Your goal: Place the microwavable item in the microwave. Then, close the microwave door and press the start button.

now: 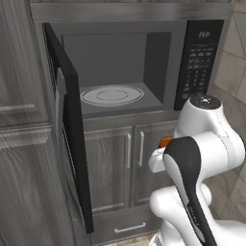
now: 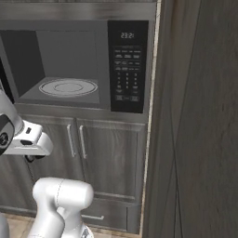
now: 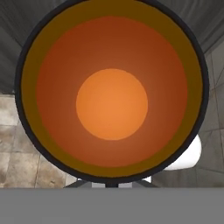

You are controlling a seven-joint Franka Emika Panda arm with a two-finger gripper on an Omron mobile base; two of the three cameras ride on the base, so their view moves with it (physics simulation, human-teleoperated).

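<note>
The microwave (image 1: 158,103) is built in at chest height, its grey cavity bare around the round glass turntable (image 1: 111,94). Its black door (image 1: 72,125) hangs swung wide out to the left. The keypad panel (image 2: 128,65) sits right of the cavity. Below and in front of the cavity, my gripper (image 2: 31,155) is shut on the microwavable item (image 3: 112,105), a dark-rimmed cup with an orange inside seen very close in the hand view. Just its orange top (image 1: 166,141) peeks out behind my arm in the left base view. The fingertips show at the bottom edge of the cup.
Grey cabinet doors (image 1: 115,163) with silver handles and a drawer (image 1: 129,228) lie under the microwave. A tall cabinet (image 1: 21,144) stands left of the open door, and a wood side panel (image 2: 200,121) rises on the right. Tiled floor (image 3: 17,131) lies below the hand.
</note>
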